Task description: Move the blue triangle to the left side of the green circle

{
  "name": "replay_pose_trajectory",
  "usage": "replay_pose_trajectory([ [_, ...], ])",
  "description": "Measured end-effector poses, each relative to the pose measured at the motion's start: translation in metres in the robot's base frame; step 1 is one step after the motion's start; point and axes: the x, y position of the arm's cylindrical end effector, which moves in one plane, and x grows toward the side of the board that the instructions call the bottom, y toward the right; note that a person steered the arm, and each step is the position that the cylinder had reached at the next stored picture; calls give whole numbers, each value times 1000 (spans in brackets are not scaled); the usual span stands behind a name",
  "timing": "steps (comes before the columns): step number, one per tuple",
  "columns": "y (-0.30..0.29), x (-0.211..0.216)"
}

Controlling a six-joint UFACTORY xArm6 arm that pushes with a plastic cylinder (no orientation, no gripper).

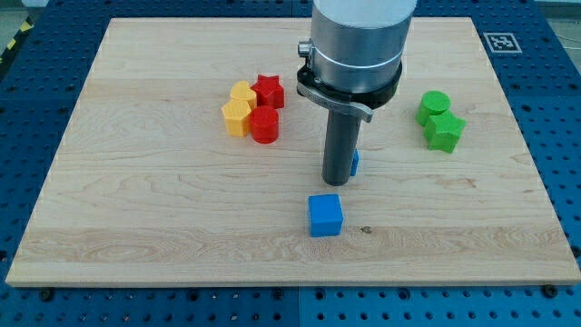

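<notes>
While two yellow, two red, two green and two blue blocks dot the worktop (136,218), the rod-shaped end effector's tip (339,181) holds nothing, touching the half-hidden blue block (355,163).

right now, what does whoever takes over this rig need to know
My tip is down on the board, right against the blue triangle, which peeks out on the rod's right, mostly hidden.
The green circle sits toward the view's upper right, touching a green star just below it.
Done: tip has reached the triangle. Left: the triangle lies well apart from the circle, left and lower; push it up and right to stop just left of the circle.
A blue cube lies below the tip; red and yellow blocks cluster at upper left.
</notes>
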Motion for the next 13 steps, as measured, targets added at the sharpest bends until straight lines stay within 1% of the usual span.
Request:
replay_pose_trajectory([
  [1, -6, -7],
  [2, 13, -19],
  [3, 30, -22],
  [4, 30, -25],
  [7, 37, -56],
  [11, 47, -62],
  [13, 43, -62],
])
